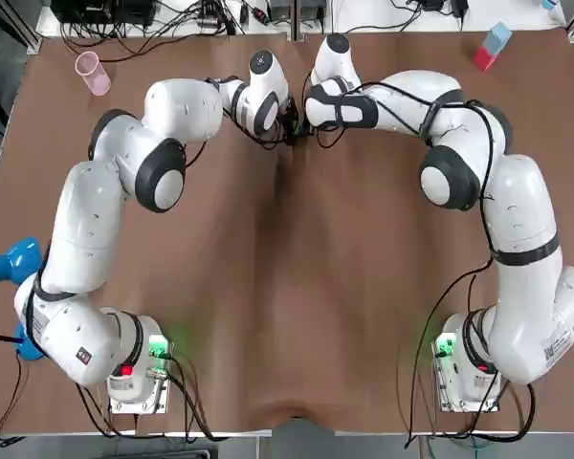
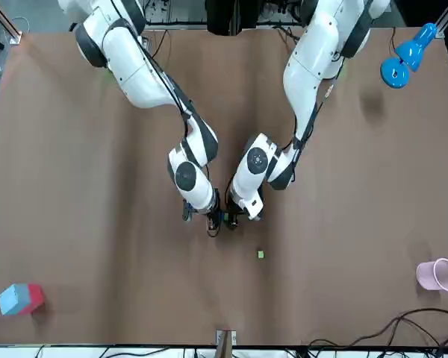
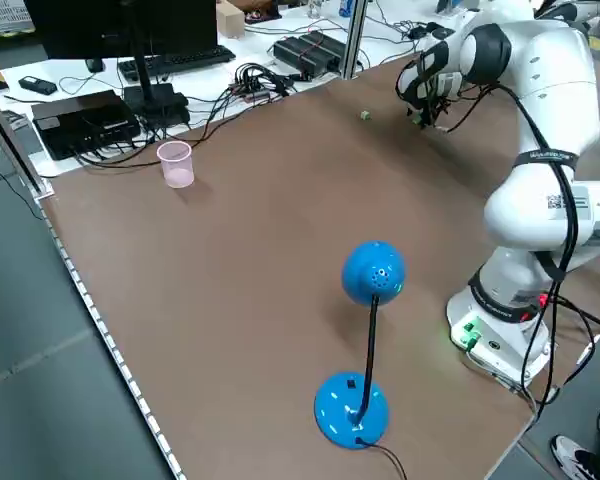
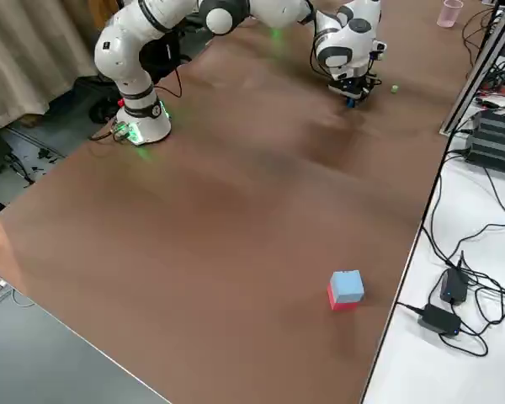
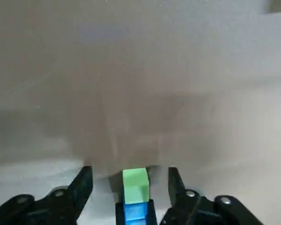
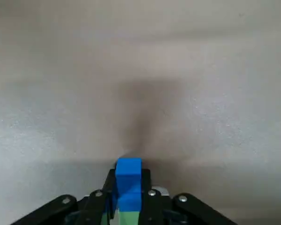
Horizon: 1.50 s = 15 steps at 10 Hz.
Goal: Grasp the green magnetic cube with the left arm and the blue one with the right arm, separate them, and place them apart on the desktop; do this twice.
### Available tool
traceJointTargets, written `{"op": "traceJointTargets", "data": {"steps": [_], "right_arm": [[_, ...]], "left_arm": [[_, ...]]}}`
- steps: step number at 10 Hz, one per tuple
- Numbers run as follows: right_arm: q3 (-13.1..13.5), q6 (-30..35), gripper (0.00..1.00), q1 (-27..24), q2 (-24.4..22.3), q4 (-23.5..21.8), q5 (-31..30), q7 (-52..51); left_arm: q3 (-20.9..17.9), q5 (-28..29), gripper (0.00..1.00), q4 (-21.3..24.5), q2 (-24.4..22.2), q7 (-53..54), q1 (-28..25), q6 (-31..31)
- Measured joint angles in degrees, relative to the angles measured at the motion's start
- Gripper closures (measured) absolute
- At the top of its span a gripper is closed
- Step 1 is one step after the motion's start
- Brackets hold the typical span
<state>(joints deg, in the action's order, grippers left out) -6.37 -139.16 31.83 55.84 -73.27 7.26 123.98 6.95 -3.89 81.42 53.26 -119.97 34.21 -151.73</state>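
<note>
A label on the left arm is too small to read. The right gripper is clamped on two blue cubes joined in a row; the left gripper stands wide, a finger either side of the green cube joined to them. A second green cube lies loose on the table near the left gripper.

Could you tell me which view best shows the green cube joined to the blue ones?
The left wrist view: the green cube sits in the open left gripper. The right wrist view shows only a sliver beside the blue cubes in the shut right gripper; elsewhere it is too small to tell.
</note>
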Motion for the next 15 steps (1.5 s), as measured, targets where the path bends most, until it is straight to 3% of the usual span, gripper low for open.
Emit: {"op": "traceJointTargets", "data": {"steps": [2, 4, 6, 8, 11, 12, 15], "right_arm": [[0.0, 0.0, 0.77, 0.0, 0.0, 0.0, 0.0, 0.0], [0.0, 0.1, 0.77, -0.1, 0.0, 0.0, 0.0, 0.0], [-0.1, 0.2, 0.77, -0.1, 0.0, 0.0, 0.0, 0.0], [-0.1, 0.2, 0.77, -0.1, 0.0, 0.0, -0.1, 0.0], [-0.1, 0.2, 0.74, -0.2, 0.0, 0.1, -0.2, -0.3], [-0.1, 0.2, 0.67, -0.3, -0.1, 0.2, -0.2, -0.9], [-0.2, 1.5, 0.23, -0.8, -1.2, 0.4, -0.2, -1.7]], "left_arm": [[0.1, 0.0, 0.5, 0.0, 0.0, 0.8, 0.1, 0.0], [0.0, 0.0, 0.76, -0.1, -0.2, 2.4, 0.1, 0.0], [-0.3, 0.0, 0.76, -0.4, -0.4, 3.5, 0.0, 0.0], [-0.5, 0.0, 0.76, -0.6, -1.6, 6.8, -0.8, 4.3], [-0.3, 0.0, 0.76, 0.8, -7.0, 9.9, -4.3, 23.8], [-0.3, 0.0, 0.76, 3.6, -9.9, 10.3, -4.9, 27.3], [4.1, 0.0, 0.76, 18.5, -21.3, 10.5, -4.8, 33.3]]}}
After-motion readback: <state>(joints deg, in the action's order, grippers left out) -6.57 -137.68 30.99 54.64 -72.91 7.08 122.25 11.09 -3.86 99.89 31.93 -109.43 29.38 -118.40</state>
